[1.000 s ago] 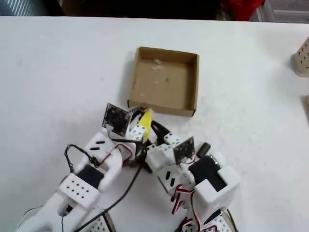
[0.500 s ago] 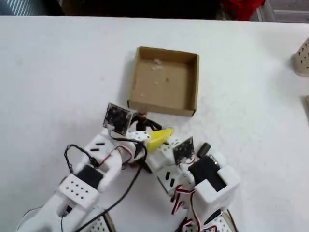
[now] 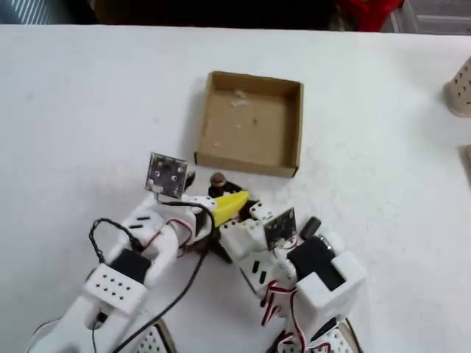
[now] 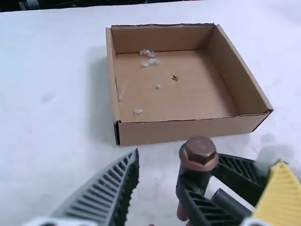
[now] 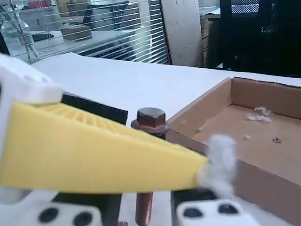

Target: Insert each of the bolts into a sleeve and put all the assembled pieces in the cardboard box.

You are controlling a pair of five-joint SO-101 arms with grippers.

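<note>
Since a second ago the left arm has shifted left in the high view, and its yellow finger (image 3: 229, 204) has swung from pointing up at the cardboard box (image 3: 250, 163) to lying across toward the right. The left gripper (image 4: 208, 161) gapes wide, with its grey finger (image 4: 110, 188) and the yellow one well apart on either side of the bolt (image 4: 198, 151). The bolt stands upright at the centre of the high view, just below the box's near wall, pinched in the black jaws of the right gripper (image 3: 229, 190).

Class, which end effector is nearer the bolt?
Right. The right end effector grips the bolt; the left end effector is open, its fingers spread either side of it.
</note>
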